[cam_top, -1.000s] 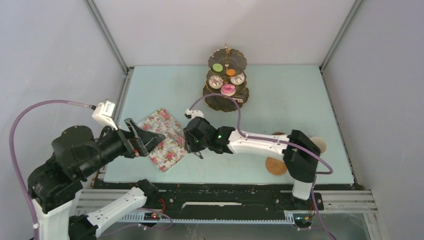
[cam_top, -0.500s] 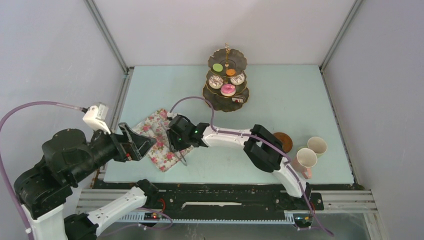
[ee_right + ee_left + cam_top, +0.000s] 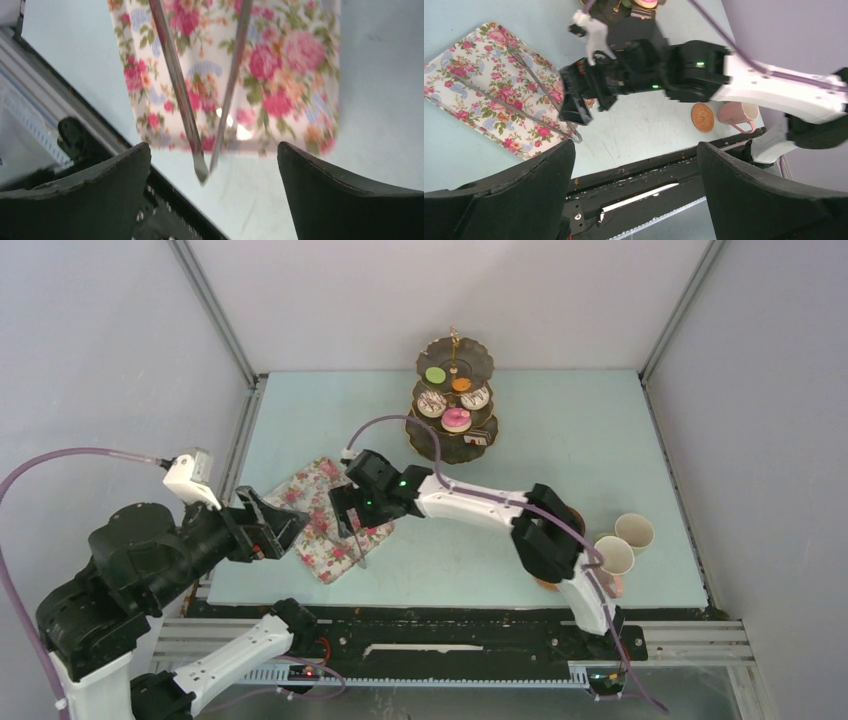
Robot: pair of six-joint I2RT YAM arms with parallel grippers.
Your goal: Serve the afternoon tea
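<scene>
Cakes [image 3: 456,402] are sitting on the far stand [image 3: 440,447], cups [image 3: 634,530] near right; left gripper [image 3: 635,147] is hanging wide apart, empty, and right gripper [image 3: 212,149], equally spread and empty, is hovering over tongs [image 3: 175,85], having just let go of them.

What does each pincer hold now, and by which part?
Nothing is held. The left pincer and right pincer stand open and empty; the long grey metal tongs lie on the floral-print cloth.

The pink doughnut [image 3: 644,2] and the tongs [image 3: 173,75] each run off a wrist view's top edge.
</scene>
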